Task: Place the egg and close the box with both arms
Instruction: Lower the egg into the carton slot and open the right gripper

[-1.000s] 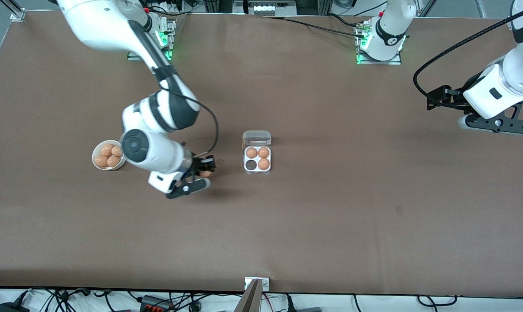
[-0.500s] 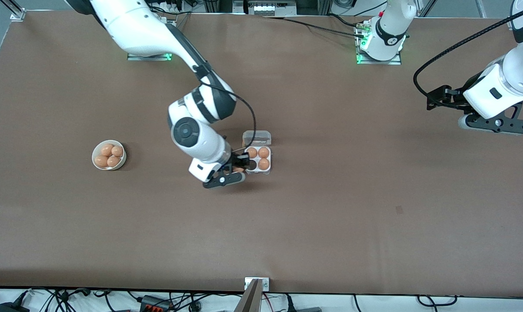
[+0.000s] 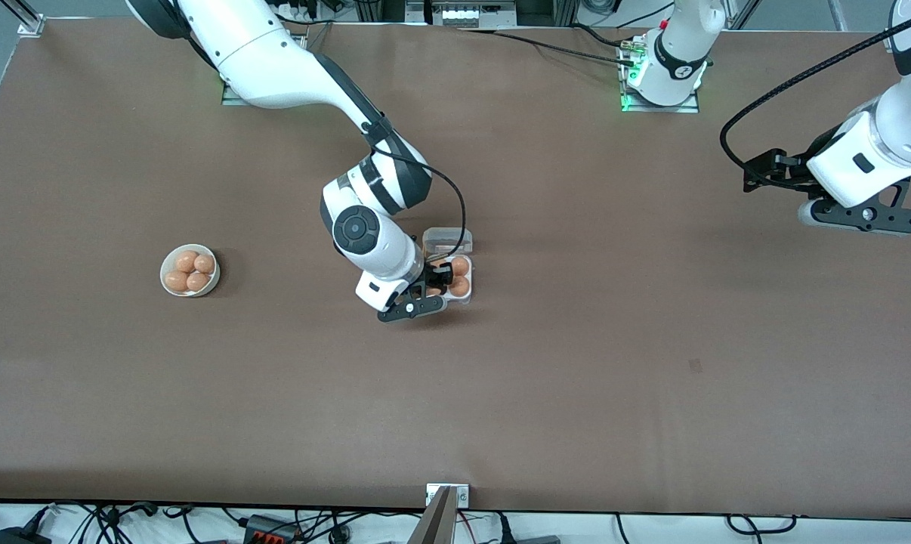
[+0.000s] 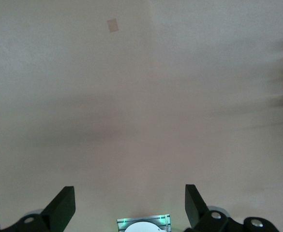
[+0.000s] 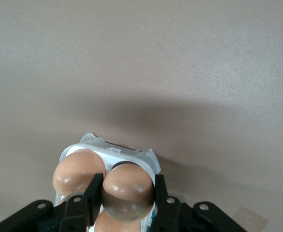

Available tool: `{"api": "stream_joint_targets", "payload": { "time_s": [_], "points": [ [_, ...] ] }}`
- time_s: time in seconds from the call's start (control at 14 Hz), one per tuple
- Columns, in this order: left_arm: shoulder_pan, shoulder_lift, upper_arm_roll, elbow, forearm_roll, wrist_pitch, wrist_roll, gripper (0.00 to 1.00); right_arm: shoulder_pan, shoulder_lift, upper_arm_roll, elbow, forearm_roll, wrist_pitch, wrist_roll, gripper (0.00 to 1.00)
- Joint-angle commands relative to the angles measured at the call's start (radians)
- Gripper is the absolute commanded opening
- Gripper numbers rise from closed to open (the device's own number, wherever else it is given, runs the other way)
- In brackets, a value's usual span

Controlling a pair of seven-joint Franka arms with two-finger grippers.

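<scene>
Right wrist view: right gripper (image 5: 128,193) clamped on the egg (image 5: 127,189), right over the box (image 3: 459,278).
Mid-table, lid flipped up; left gripper (image 4: 130,208) parked wide open, holding nothing, at the left arm's end.

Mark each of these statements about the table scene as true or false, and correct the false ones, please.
1. The right tool is shut on an egg over the box. True.
2. The box lid is closed. False: it stands open.
3. The white bowl holds four eggs. True.
4. The left tool holds an egg. False: it is open and empty, waiting at the left arm's end of the table.
</scene>
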Motion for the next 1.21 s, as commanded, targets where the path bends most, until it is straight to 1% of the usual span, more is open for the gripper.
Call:
{"api": "stream_joint_targets", "payload": {
  "time_s": [0.0,0.64,0.71,0.79,0.86,0.93,1.14],
  "points": [
    [0.005,0.013,-0.003,0.03,0.015,-0.01,0.022,1.0,0.008,0.011,-0.004,0.014,0.017,0.013,0.027,0.18],
    [0.007,0.013,-0.003,0.03,0.012,-0.011,0.022,1.0,0.008,0.023,-0.002,0.014,0.029,0.015,0.034,0.19],
    [0.007,0.013,-0.003,0.03,0.012,-0.011,0.022,1.0,0.008,0.022,-0.002,0.014,0.037,0.015,0.032,0.23],
    [0.007,0.013,-0.003,0.03,0.012,-0.011,0.022,1.0,0.008,0.022,-0.002,0.014,0.039,0.013,0.032,0.39],
    [0.007,0.013,-0.003,0.03,0.012,-0.011,0.022,1.0,0.008,0.02,-0.002,0.014,0.045,0.012,0.034,0.83],
    [0.007,0.013,-0.003,0.03,0.012,-0.011,0.022,1.0,0.008,0.016,-0.002,0.015,0.048,0.012,0.037,1.0],
    [0.007,0.013,-0.003,0.03,0.012,-0.011,0.022,1.0,0.009,0.005,-0.001,0.037,0.046,-0.013,0.07,1.0]
  ]
}}
